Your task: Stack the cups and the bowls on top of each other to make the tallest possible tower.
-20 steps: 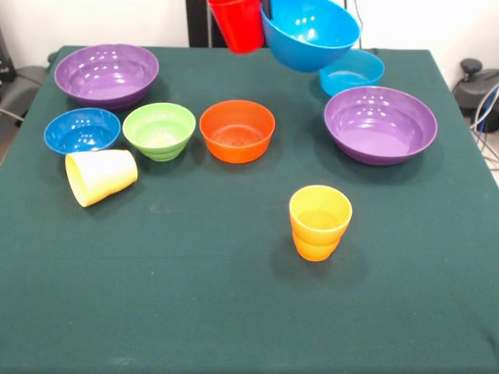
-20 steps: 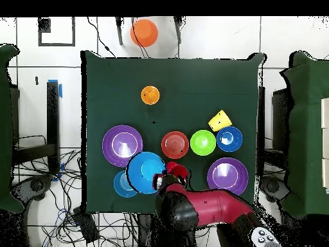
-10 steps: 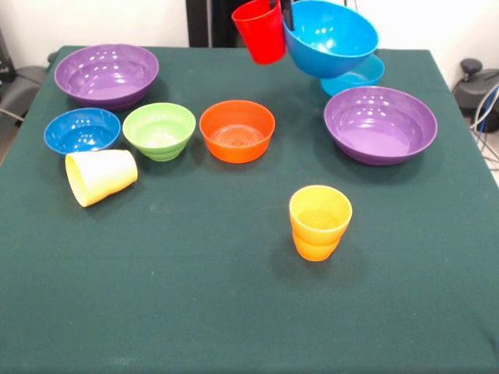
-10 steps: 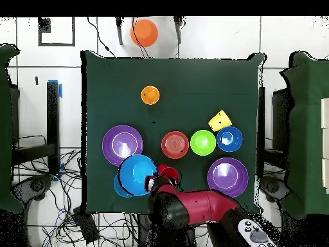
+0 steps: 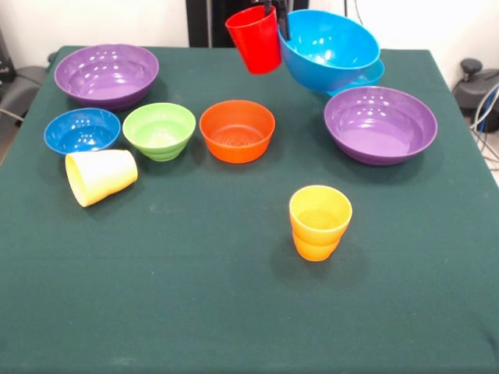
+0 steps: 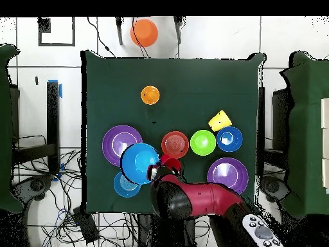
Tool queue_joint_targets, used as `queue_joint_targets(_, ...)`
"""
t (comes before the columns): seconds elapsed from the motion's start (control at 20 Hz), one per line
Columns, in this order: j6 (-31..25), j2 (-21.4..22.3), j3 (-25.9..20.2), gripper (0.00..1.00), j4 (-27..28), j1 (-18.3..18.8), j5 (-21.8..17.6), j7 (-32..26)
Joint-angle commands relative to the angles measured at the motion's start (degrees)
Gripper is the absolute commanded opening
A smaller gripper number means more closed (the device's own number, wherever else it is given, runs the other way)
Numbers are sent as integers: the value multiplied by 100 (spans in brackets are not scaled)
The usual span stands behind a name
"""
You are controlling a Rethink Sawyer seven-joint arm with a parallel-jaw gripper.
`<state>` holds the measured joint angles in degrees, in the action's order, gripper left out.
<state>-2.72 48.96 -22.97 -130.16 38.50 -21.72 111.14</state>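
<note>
Claw (image 5: 274,17) grip unclear at top edge, large blue bowl (image 5: 327,48) and red cup (image 5: 256,39) aloft.

bowl row (image 5: 237,130) blocks the table's far half, open cloth (image 5: 195,304) around orange cup (image 5: 319,221)

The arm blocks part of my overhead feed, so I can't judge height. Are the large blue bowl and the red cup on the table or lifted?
Observer: Lifted. From the front, the large blue bowl and the red cup hang side by side, clear of the table.
Operator: Is the bowl level?
Observer: No, it is tilted, with its opening turned toward the front camera.
Operator: And the yellow cup?
Observer: The yellow cup lies on its side.
</note>
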Motion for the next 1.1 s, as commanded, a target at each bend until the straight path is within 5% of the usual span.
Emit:
queue_joint_targets(0.05, -691, -107, -616, 0, 613, 90, 395, 343)
queue_joint_targets(0.85, -719, -164, -635, 0, 780, 46, 626, 425)
queue_joint_targets(1.1, -893, -228, -953, 0, 1094, 104, 885, 371)
